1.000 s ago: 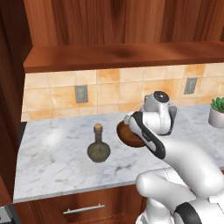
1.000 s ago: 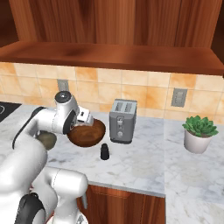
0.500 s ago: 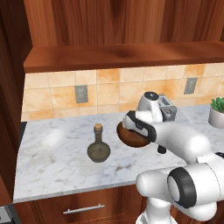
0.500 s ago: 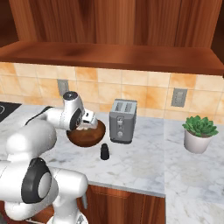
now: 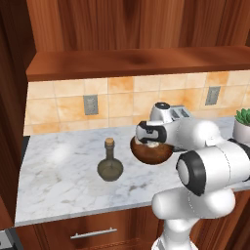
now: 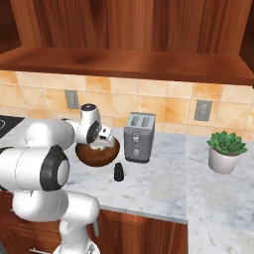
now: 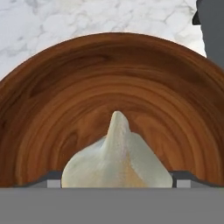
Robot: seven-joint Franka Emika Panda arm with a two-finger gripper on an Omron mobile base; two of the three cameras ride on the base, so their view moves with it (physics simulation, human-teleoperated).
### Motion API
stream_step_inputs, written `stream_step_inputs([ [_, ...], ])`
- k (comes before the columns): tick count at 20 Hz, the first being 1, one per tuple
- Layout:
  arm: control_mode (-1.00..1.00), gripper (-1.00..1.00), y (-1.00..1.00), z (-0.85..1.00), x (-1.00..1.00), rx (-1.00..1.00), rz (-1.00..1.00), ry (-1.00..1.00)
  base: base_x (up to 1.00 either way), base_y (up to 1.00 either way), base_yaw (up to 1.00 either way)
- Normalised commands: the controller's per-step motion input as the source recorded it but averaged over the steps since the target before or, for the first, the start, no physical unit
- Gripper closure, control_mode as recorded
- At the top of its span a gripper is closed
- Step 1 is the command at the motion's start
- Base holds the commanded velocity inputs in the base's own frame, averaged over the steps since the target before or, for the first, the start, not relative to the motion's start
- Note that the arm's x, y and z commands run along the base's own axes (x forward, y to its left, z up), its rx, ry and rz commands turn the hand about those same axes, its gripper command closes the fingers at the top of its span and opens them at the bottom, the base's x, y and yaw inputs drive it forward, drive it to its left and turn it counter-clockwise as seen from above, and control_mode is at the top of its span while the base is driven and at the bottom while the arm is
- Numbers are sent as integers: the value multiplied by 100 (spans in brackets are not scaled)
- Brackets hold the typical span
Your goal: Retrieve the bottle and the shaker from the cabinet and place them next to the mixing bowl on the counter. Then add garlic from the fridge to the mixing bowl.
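Left base view, left to right: bottle (image 5: 110,164) upright left of centre on the marble tabletop (image 5: 58,171); mixing bowl (image 5: 151,151) at centre, apart from it; potted plant (image 5: 242,128) at right edge. End effector (image 5: 152,141) sits low over the bowl. Right base view: bowl centre-left, dark shaker (image 6: 118,172) just right of it, toaster (image 6: 138,137) behind, plant at right. Hand view: garlic (image 7: 117,158) lower centre between the parted fingers, over the bowl's inside; grip or contact unclear.
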Motion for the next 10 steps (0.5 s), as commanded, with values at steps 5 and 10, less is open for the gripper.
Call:
stream_step_inputs([
  [5,-100,100,-4,-32,23,0,0,6,0,0,0],
  [10,-100,100,0,-32,20,0,0,4,0,0,0],
])
